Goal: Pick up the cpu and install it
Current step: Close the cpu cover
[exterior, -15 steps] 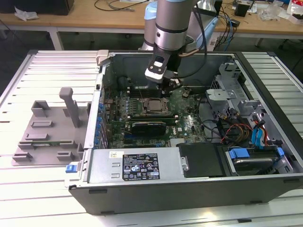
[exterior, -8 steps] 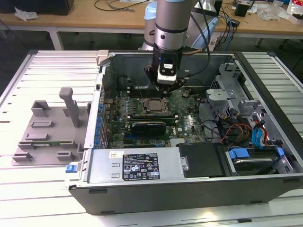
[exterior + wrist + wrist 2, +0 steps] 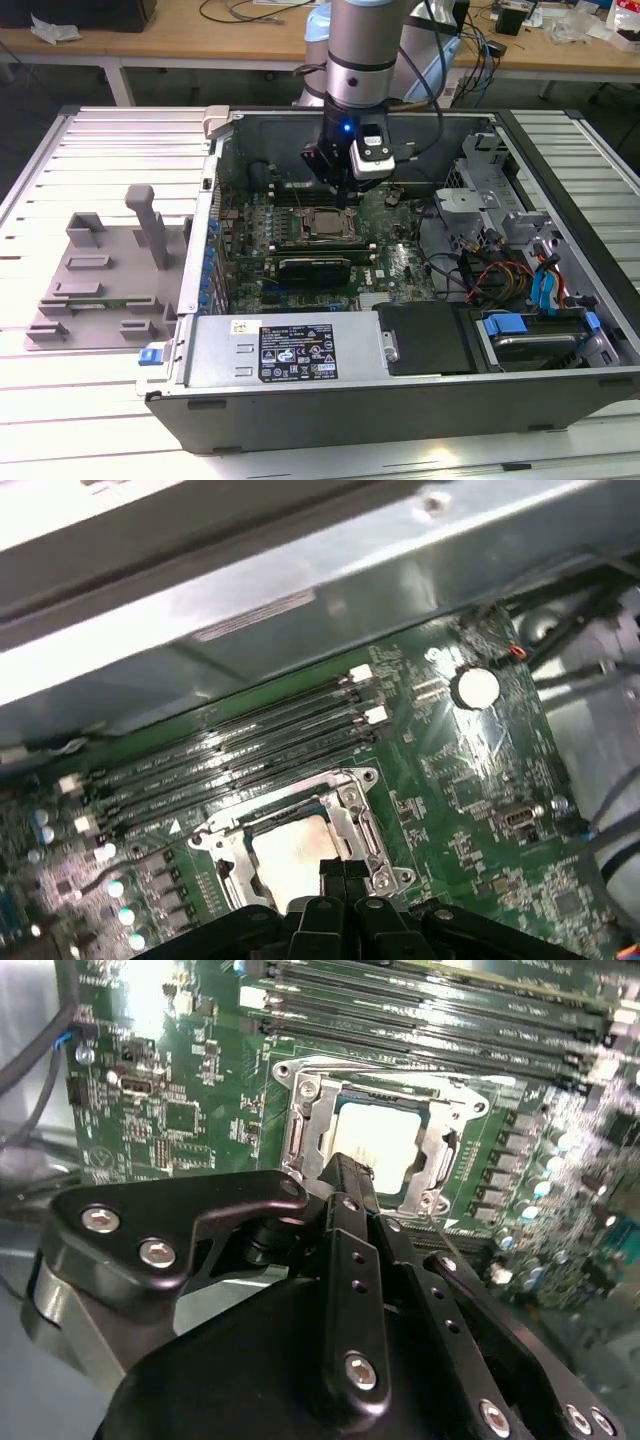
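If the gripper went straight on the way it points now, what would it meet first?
Most likely the cpu, lying in the socket frame directly beneath the gripper. Depth is hard to judge in the wrist views, so it could instead touch the frame's near edge first.

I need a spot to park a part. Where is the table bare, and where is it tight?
Bare slatted table lies between the grey plastic tray and the table's far edge, and on the exterior view's right beyond the black computer case. Inside it is crowded: the gripper hangs over the silver square cpu, cables beside.
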`<state>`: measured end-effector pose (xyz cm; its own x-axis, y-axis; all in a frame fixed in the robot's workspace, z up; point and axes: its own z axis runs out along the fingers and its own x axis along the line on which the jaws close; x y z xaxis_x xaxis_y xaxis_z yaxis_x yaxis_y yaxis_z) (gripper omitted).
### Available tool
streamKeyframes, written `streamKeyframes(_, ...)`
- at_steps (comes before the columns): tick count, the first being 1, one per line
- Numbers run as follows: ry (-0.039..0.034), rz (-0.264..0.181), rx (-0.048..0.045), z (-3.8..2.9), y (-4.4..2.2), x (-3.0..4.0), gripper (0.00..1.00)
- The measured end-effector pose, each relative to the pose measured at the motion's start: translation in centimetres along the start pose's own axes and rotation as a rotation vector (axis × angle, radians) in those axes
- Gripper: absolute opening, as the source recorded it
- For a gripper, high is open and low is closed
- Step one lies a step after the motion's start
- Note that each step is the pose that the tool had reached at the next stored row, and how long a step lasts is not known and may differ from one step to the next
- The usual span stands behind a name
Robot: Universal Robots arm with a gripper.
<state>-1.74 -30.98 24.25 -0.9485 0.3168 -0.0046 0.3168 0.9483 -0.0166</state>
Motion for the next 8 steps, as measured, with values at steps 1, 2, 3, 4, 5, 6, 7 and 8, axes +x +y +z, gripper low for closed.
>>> streamKeyframes(1,-0.0005,-0.033,-0.0001,0.01,0.00,0.00,0.11)
streamKeyframes(2,-0.0015,-0.089,-0.0003,0.02,0.00,0.00,0.11)
streamKeyframes(3,-0.0020,-0.118,-0.0005,0.03,0.00,0.00,0.11)
streamKeyframes(4,-0.0026,-0.158,-0.0007,0.04,0.00,0.00,0.11)
streamKeyframes(5,-0.0030,-0.183,-0.0008,0.04,0.00,0.00,0.11)
streamKeyframes(6,-0.0036,-0.219,-0.0010,0.05,0.00,0.00,0.11)
streamKeyframes(7,-0.0042,-0.253,-0.0011,0.06,0.00,0.00,0.11)
streamKeyframes(8,-0.0047,-0.282,-0.0013,0.07,0.00,0.00,0.11)
